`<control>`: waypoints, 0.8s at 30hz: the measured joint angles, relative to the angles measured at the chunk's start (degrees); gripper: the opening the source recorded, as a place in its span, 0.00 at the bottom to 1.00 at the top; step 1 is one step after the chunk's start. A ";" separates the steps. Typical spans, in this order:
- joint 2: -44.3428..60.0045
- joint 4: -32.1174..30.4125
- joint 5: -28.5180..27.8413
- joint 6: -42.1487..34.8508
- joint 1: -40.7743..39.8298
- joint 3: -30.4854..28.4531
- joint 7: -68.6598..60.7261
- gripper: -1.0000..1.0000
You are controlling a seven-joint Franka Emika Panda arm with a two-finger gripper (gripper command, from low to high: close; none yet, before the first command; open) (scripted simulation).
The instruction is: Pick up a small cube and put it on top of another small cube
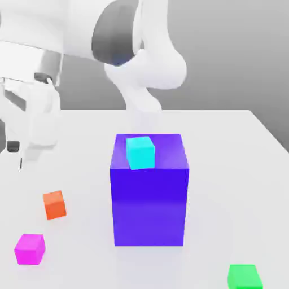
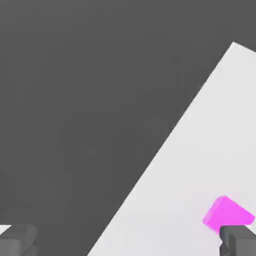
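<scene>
Exterior, blocks: we see a cyan cube (image 1: 140,152) resting on the big blue-violet block (image 1: 149,203).
Exterior, table: on the smooth white table (image 1: 237,169), the magenta cube (image 1: 29,249) sits near the exterior view's left, the orange cube (image 1: 55,204) just beyond it, and the green cube (image 1: 244,277) well apart to the right.
Hand view: we see the gripper (image 2: 128,242) spread wide and empty, with the magenta cube (image 2: 227,215) by one finger (image 2: 239,241).
Room: plain grey.

Cyan cube (image 1: 140,152) atop blue-violet block (image 1: 149,191); magenta cube (image 1: 30,249), green cube (image 1: 244,277) well apart
</scene>
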 joint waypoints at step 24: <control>22.97 -1.82 9.20 11.73 -6.17 -1.96 11.60 0.00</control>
